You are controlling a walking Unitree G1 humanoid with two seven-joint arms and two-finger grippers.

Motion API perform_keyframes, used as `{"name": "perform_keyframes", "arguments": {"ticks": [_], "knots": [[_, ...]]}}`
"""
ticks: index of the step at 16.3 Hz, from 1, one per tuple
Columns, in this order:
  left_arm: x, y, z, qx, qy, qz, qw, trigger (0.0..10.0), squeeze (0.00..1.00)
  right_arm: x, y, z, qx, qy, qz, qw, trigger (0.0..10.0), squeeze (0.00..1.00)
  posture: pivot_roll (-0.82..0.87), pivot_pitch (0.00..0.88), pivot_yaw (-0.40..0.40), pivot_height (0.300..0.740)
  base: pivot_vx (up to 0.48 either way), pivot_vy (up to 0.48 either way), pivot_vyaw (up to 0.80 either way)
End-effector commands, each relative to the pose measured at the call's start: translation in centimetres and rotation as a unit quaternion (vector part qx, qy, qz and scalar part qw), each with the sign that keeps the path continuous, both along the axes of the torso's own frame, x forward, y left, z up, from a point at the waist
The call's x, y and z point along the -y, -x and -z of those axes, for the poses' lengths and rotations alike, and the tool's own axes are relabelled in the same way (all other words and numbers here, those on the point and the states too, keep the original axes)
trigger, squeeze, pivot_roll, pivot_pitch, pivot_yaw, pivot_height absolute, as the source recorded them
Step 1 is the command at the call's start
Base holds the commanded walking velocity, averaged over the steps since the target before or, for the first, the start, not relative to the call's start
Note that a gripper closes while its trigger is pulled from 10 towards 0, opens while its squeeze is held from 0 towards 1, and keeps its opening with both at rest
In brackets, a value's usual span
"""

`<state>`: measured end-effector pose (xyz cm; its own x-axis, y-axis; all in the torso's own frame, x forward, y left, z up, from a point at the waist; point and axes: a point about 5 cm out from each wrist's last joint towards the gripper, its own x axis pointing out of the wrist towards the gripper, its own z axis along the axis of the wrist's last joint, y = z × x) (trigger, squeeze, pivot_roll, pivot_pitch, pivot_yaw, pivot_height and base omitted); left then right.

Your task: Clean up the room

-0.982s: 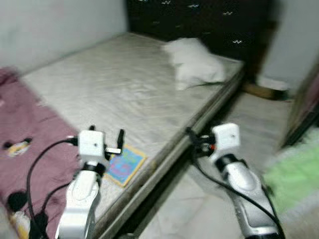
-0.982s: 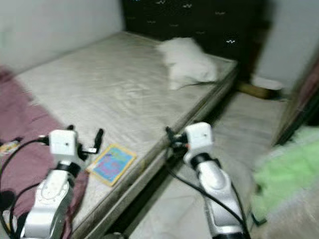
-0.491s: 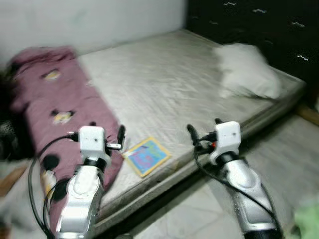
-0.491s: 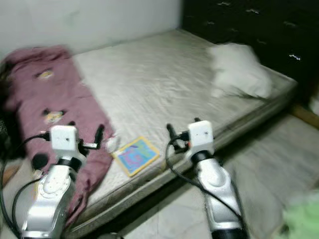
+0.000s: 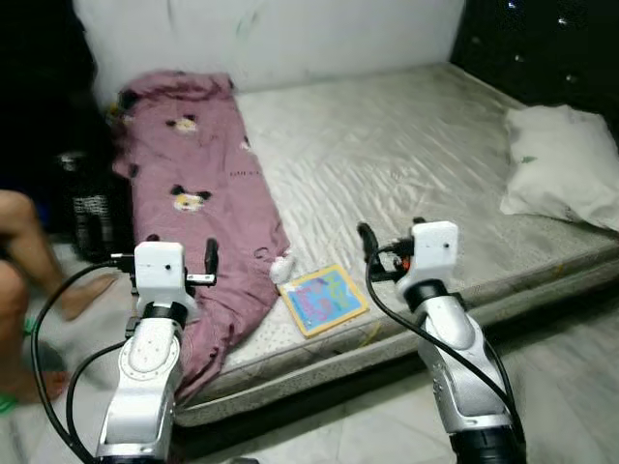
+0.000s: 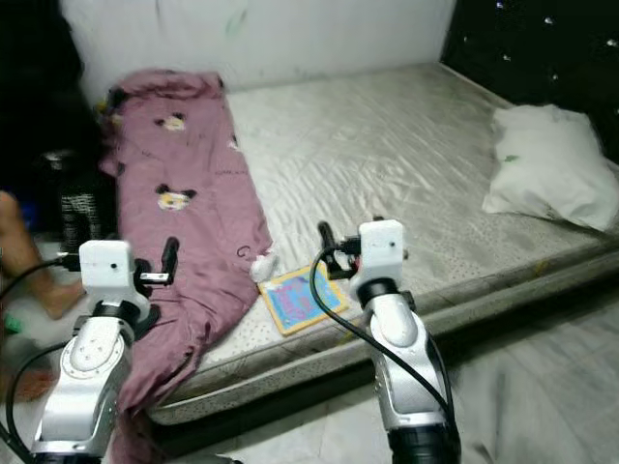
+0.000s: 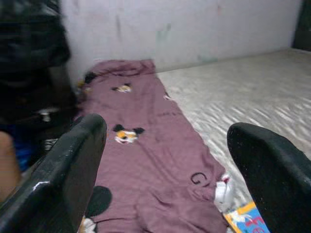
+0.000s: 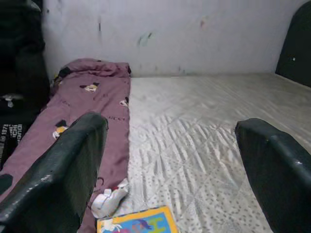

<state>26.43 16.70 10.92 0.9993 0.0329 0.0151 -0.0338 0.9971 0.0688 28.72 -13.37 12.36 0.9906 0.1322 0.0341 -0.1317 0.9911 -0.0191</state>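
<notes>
At the left edge a person's leg [image 5: 24, 253] is cut off, so the rest of the person is out of sight. The dark bag [image 5: 85, 208] beside it sits in shadow and its label is too small to read. The pillow [image 5: 561, 181] runs off the right edge. The book [image 5: 323, 300] near the mattress [image 5: 406, 145] edge has a cover too small to make out. The blanket [image 5: 198, 217] hangs over the near-left side, hiding that corner.

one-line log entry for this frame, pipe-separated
phase: facing bed | left gripper: open, over maroon blanket | right gripper: open, near colourful book | pillow: on mattress
</notes>
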Motion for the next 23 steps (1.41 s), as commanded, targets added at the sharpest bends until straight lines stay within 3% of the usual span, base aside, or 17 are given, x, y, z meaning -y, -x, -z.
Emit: {"name": "perform_keyframes", "arguments": {"ticks": [1, 9, 14, 23], "knots": [[0.4, -0.1, -0.3, 0.007, -0.006, 0.007, 1.0, 10.0, 0.0, 0.8, -0.1, 0.5, -0.012, 0.001, 0.021, 1.0, 10.0, 0.0, 0.01, 0.0, -0.004, 0.74, 0.0, 0.0, 0.8], [1.1, -0.9, -0.4, 0.015, -0.001, 0.015, 1.0, 10.0, 0.0, 0.0, -0.7, 1.0, -0.013, -0.011, 0.028, 0.999, 10.0, 0.0, 0.0, 0.0, 0.006, 0.74, 0.0, 0.0, 0.76], [1.7, -0.9, -0.6, 0.02, 0.009, 0.045, 0.999, 10.0, 0.0, -0.1, -0.8, 1.1, -0.01, -0.016, 0.022, 1.0, 10.0, 0.0, 0.0, 0.0, 0.002, 0.74, 0.0, 0.0, 0.0], [2.1, -0.8, -0.6, 0.023, 0.021, 0.062, 0.998, 10.0, 0.0, -0.3, -0.8, 1.2, -0.011, -0.014, 0.013, 1.0, 10.0, 0.0, 0.0, 0.0, -0.003, 0.74, 0.32, 0.0, 0.0]]}}
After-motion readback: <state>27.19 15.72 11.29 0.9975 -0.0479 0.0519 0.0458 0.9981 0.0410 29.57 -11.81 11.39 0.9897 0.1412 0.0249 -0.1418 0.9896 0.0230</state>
